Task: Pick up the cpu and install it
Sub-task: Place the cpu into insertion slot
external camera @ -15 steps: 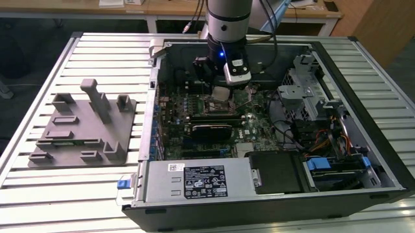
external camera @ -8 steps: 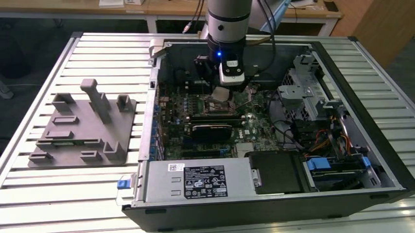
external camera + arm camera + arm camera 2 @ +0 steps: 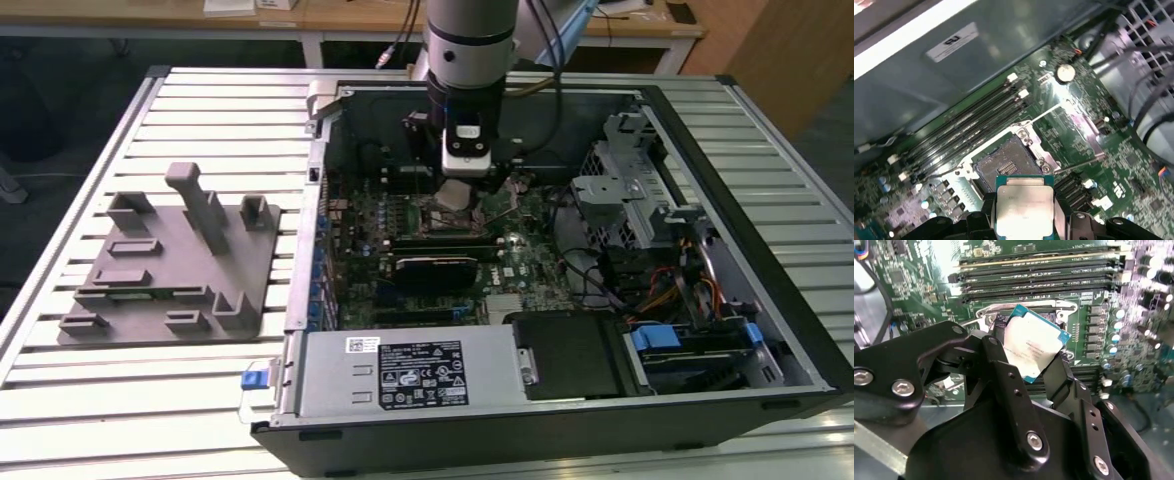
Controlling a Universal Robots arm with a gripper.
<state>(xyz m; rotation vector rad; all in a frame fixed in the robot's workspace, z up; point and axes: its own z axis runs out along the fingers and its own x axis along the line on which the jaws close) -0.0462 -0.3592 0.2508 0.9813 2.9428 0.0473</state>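
Observation:
The cpu [image 3: 1033, 347] is a small square chip with a silvery top and a teal edge. My gripper [image 3: 1030, 357] is shut on it, one black finger [image 3: 999, 352] on either side. In the first wrist view the cpu [image 3: 1024, 206] hangs a little above the motherboard, beside the open socket [image 3: 1006, 164], whose contact field is bare. The socket's metal frame [image 3: 1026, 307] shows just beyond the chip in the second wrist view. In the exterior view the gripper [image 3: 461, 188] reaches down into the open computer case with the cpu [image 3: 457, 194] over the socket area.
The socket's load plate [image 3: 1081, 131] stands swung open. Memory slots [image 3: 971, 125] run alongside the socket, and cables [image 3: 1149, 100] lie close by. The case wall [image 3: 314, 180] and drive cage [image 3: 634, 190] flank the board. A grey fixture [image 3: 174, 270] sits on the slatted table at the exterior view's left.

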